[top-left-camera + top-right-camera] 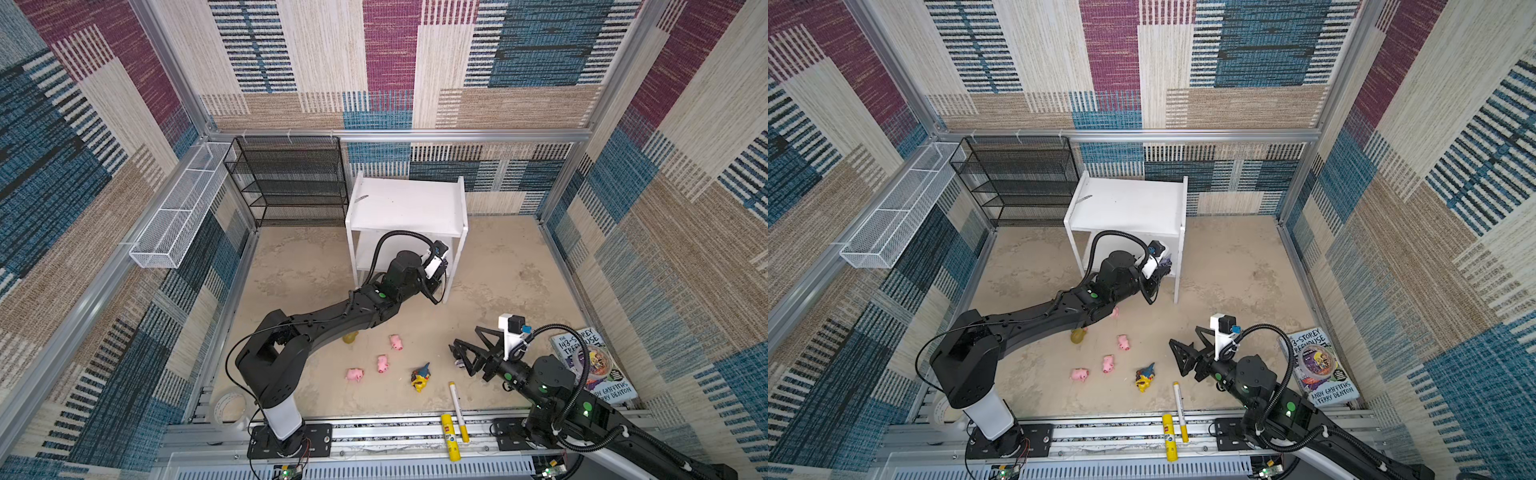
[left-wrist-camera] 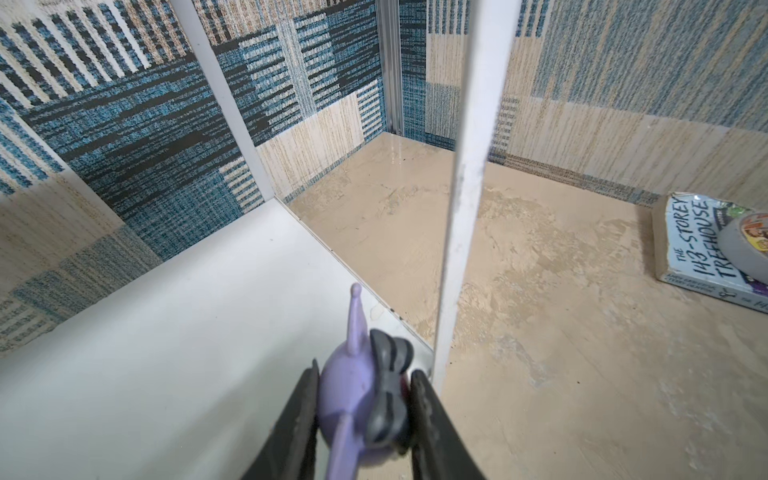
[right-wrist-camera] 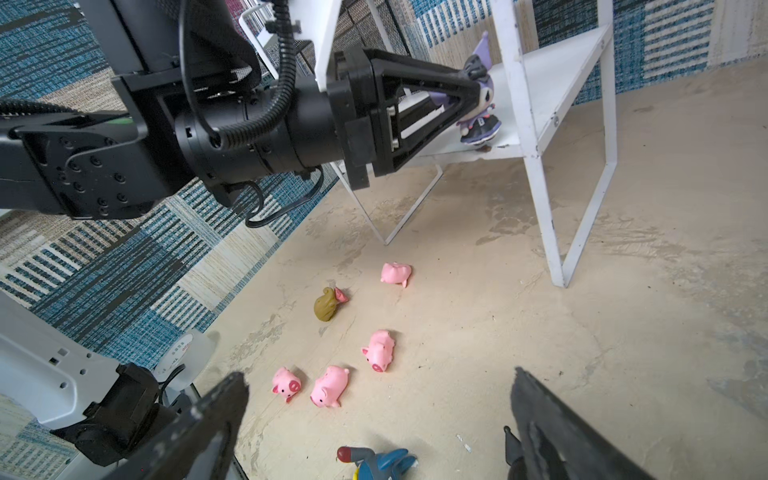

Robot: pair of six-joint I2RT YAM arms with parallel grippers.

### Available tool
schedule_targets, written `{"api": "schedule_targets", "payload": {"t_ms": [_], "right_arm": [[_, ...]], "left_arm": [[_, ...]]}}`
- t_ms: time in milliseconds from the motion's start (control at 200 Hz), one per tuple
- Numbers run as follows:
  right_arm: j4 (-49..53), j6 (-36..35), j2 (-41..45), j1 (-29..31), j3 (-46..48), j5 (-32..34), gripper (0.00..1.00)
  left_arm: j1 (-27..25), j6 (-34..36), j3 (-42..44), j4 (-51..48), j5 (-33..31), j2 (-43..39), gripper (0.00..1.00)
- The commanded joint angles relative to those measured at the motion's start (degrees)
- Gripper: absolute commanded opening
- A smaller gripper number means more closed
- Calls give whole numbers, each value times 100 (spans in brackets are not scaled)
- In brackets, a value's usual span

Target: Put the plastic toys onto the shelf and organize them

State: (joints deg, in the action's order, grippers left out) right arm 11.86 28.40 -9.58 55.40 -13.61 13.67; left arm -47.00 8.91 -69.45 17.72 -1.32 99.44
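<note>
The book (image 2: 693, 245) shows its cover title in the left wrist view: "THE 143-STOREY TREEHOUSE". In a top view the same book (image 1: 1334, 392) reads "ANDY GRIFFITHS" and "TERRY DENTON" along its lower edge. The yellow tube (image 1: 451, 436) has a label too small to read

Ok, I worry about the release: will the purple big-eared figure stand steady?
Likely top-heavy: the purple figure has a big head over a small base, so it may tip. It looks rigid, undeformed in the left gripper. Near the shelf corner, a topple could drop it.

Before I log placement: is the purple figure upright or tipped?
Upright: purple figure, gripped by left pincer, has head above dress over the shelf.
</note>
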Motion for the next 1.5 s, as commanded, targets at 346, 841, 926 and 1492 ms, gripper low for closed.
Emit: {"api": "schedule_targets", "payload": {"t_ms": [346,841,926,1492], "right_arm": [[-103,-1,101,2,42,-23,100],[-118,15,255,6,108,-75,100],[-131,3,249,2,104,-84,100],[-150,-10,299,6,126,-173,100]], "left_arm": [[430,419,-196,189,998,182,33],[749,961,-526,-236,2293,470,36],[754,1010,-550,-258,2247,495,38],[780,1131,-478,-234,1753,450,58]]}}
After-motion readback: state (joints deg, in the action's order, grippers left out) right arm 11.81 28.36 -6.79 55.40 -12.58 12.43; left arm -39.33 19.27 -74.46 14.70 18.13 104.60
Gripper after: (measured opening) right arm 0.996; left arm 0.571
